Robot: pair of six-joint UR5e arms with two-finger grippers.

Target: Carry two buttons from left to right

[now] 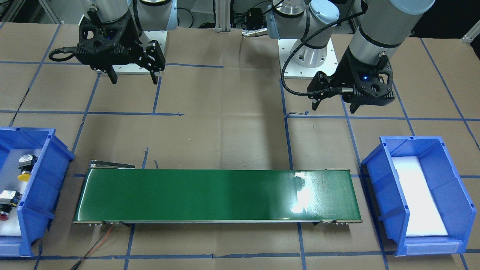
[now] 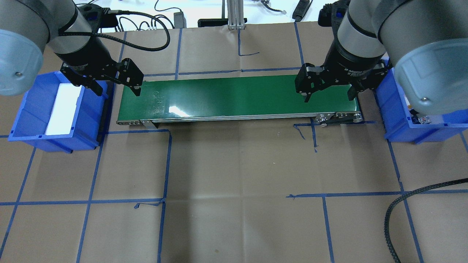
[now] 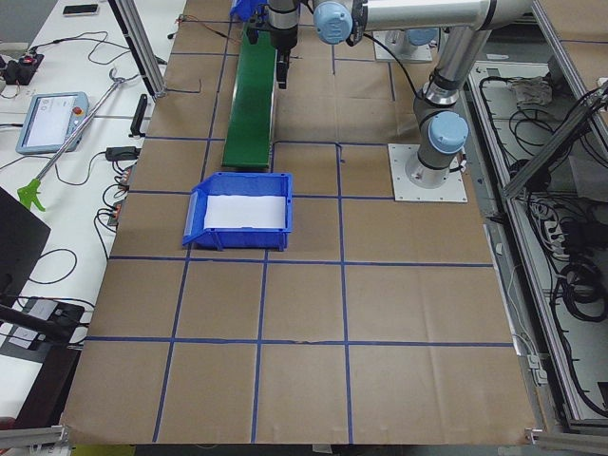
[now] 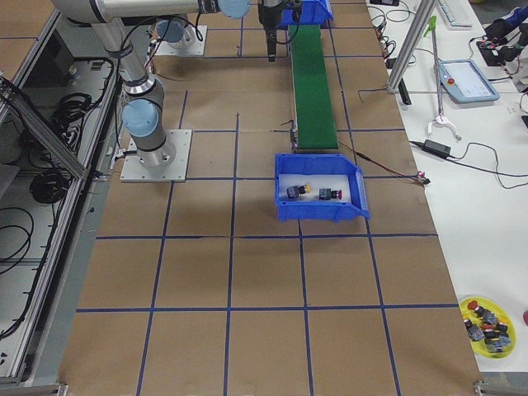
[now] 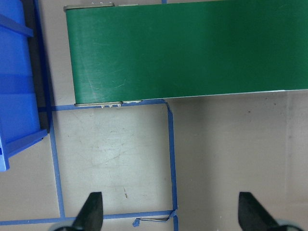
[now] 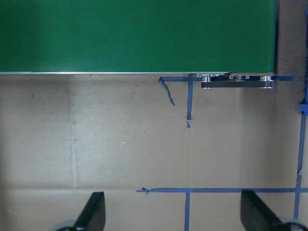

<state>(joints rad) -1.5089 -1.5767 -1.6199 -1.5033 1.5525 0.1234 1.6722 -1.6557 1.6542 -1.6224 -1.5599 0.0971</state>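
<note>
The yellow-capped button (image 1: pixel 25 168) and the red-capped button (image 1: pixel 7 204) lie on white foam in a blue bin (image 1: pixel 48 176) at the robot's right end of the table. Both also show in the exterior right view, yellow (image 4: pixel 295 192) and red (image 4: pixel 327 195). My right gripper (image 1: pixel 133 77) is open and empty, high above the table beside the green conveyor (image 1: pixel 217 195), away from that bin. My left gripper (image 1: pixel 333 104) is open and empty above the table near the conveyor's other end. Both wrist views show spread fingers, left (image 5: pixel 91 211) and right (image 6: pixel 91 211), with nothing between them.
A second blue bin (image 1: pixel 378 180) with bare white foam stands at the robot's left end. The conveyor (image 2: pixel 237 96) runs between the two bins. A yellow dish (image 4: pixel 487 322) with several spare buttons sits on the side table. A black cable (image 2: pixel 409 204) lies at the front right.
</note>
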